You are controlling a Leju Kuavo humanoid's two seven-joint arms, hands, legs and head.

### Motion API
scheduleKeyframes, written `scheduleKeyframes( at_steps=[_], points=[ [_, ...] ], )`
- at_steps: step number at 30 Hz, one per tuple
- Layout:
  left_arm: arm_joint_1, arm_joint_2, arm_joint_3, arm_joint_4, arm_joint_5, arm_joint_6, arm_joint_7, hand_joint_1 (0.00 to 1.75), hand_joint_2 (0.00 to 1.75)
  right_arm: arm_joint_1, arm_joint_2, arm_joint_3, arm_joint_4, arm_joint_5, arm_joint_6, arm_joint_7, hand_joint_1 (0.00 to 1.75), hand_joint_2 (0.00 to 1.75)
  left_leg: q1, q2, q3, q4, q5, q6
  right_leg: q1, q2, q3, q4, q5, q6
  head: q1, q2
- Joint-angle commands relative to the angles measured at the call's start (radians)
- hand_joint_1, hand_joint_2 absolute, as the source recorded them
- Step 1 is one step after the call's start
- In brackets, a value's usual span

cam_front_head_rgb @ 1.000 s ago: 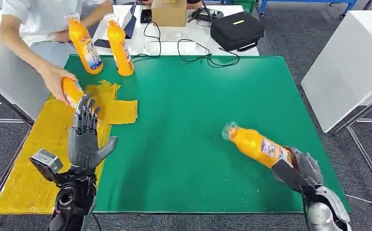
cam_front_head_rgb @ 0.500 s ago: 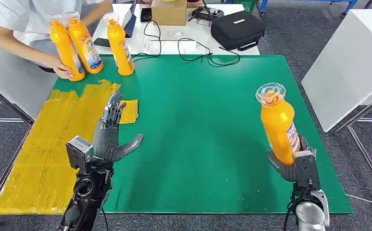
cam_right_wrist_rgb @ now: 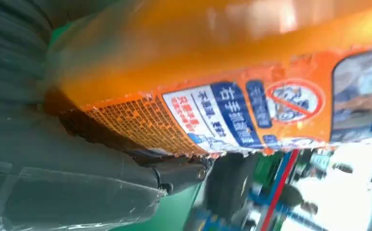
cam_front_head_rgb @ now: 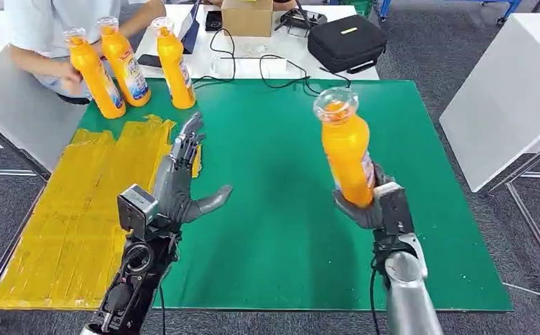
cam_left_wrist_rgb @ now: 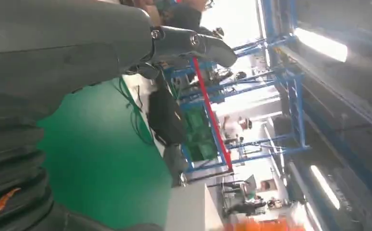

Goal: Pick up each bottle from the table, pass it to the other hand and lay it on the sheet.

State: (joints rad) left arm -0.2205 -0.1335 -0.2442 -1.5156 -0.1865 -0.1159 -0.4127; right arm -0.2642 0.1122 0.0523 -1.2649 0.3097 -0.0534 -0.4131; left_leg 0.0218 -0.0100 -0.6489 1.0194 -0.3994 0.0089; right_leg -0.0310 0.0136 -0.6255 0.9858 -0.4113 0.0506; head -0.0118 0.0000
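Both our arms have swung inward since half a sec ago: left hand (cam_front_head_rgb: pixel 178 188) has slid off the yellow sheet (cam_front_head_rgb: pixel 65 216) edge toward mid-mat, and the right has carried its bottle from the mat's right side toward the centre. A person (cam_front_head_rgb: pixel 51 28) at the far left corner of the green mat (cam_front_head_rgb: pixel 274 181) has also let go of the newly stood bottle.

Working left to right across the mat. Sheet lies along its left edge, w/ nothing resting on it. At the far left corner stand three orange bottles (cam_front_head_rgb: pixel 124 63), upright, close together, caps on; the person's hand is just behind the leftmost. Our left hand is raised over the mat just beside the sheet's right edge, forearm angled up and fwd, fingers (cam_front_head_rgb: pixel 187 139) straight and pointing away from us, thumb stuck out toward centre, palm facing the right hand. It's slack and unfolded, nothing in it.

Right of centre, our right hand (cam_front_head_rgb: pixel 368 206) clasps the held bottle (cam_front_head_rgb: pixel 347 157) round its base, fingers wrapped, wrist upright. Bottle is lifted off the mat, near upright, cap toward camera, leaning slightly left. Right wrist view: label (cam_right_wrist_rgb: pixel 241 113) close up, finger pressed beneath it.

Beyond the mat's far edge: black case (cam_front_head_rgb: pixel 346 43), cardboard box (cam_front_head_rgb: pixel 247 17), cables (cam_front_head_rgb: pixel 281 70) on a white table.
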Motion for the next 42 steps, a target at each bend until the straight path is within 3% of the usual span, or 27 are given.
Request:
scheduleKeyframes(
  at_steps=[1,2,3,4,9,14,16,17,25,33,42],
  points=[
    [0.009,0.021,-0.035,0.041,0.005,0.011,-0.001,0.0,1.75,-0.184,0.019,0.191,0.286,-0.04,0.001,-0.042,1.75,1.75,0.0,0.005,0.004,-0.001,-0.002,0.001,0.001,0.003,0.004,-0.001,0.0,-0.002,0.001,0.0],
    [0.008,0.021,-0.035,0.048,0.008,0.01,-0.005,0.0,1.75,-0.191,0.025,0.202,0.296,-0.045,-0.007,-0.044,1.75,1.75,-0.001,0.005,0.002,-0.001,-0.001,0.001,0.0,0.004,0.002,0.0,0.0,-0.001,0.001,0.0],
    [0.007,0.021,-0.034,0.05,0.008,0.01,-0.007,0.0,1.75,-0.193,0.027,0.205,0.299,-0.046,-0.01,-0.044,1.75,1.75,0.0,0.009,0.01,-0.001,-0.005,0.002,0.001,0.006,0.009,-0.002,-0.002,-0.004,0.001,0.0],
    [0.007,0.021,-0.034,0.05,0.008,0.01,-0.007,0.0,1.75,-0.193,0.027,0.205,0.299,-0.046,-0.01,-0.044,1.75,1.75,0.0,0.006,0.003,0.0,-0.002,0.001,0.001,0.004,0.003,-0.001,0.0,-0.002,0.001,0.0],
    [-0.011,0.026,-0.028,0.078,0.061,-0.039,0.018,0.0,1.75,-0.232,0.068,0.298,0.34,-0.038,0.009,-0.05,1.75,1.75,0.0,0.003,0.008,-0.001,-0.004,0.001,0.001,0.0,0.008,-0.001,-0.003,-0.006,0.001,0.0],
    [-0.027,0.03,-0.016,0.115,0.086,-0.055,0.059,0.0,1.75,-0.276,0.117,0.41,0.399,-0.012,0.001,-0.066,1.75,1.75,0.0,0.003,0.0,-0.001,-0.001,0.0,0.0,0.001,0.0,0.0,0.0,-0.002,0.001,0.0],
    [-0.029,0.031,-0.014,0.118,0.102,-0.065,0.06,0.0,1.75,-0.271,0.126,0.43,0.397,-0.009,0.005,-0.067,1.75,1.75,0.0,0.004,0.006,-0.001,-0.003,0.0,0.001,0.001,0.005,0.0,-0.002,-0.005,0.001,0.0],
    [-0.03,0.032,-0.015,0.118,0.103,-0.066,0.061,0.0,1.75,-0.27,0.126,0.439,0.395,-0.007,0.004,-0.066,1.75,1.75,0.0,0.002,0.001,-0.001,-0.001,0.0,0.001,0.0,0.001,-0.001,-0.001,-0.002,0.001,0.0],
    [-0.027,0.03,-0.013,0.112,0.112,-0.066,0.065,0.0,1.75,-0.268,0.128,0.464,0.399,-0.002,0.016,-0.064,1.75,1.75,0.0,0.001,0.002,0.0,-0.002,0.001,0.001,-0.002,0.003,0.0,-0.002,-0.003,0.001,0.0],
    [-0.022,0.024,-0.011,0.149,0.137,-0.06,0.066,0.0,1.75,-0.188,0.133,0.643,0.32,0.049,0.049,-0.082,1.75,1.75,0.0,0.001,0.006,-0.002,-0.003,0.0,0.001,-0.002,0.006,-0.002,-0.003,-0.004,0.001,0.0],
    [-0.029,0.002,0.034,0.134,0.236,-0.04,0.051,0.0,1.75,-0.2,0.117,0.71,0.334,0.082,0.061,-0.033,1.75,1.75,0.001,0.0,0.003,-0.001,-0.002,0.001,0.002,-0.003,0.004,-0.001,-0.002,-0.004,0.001,0.0]
  ],
)
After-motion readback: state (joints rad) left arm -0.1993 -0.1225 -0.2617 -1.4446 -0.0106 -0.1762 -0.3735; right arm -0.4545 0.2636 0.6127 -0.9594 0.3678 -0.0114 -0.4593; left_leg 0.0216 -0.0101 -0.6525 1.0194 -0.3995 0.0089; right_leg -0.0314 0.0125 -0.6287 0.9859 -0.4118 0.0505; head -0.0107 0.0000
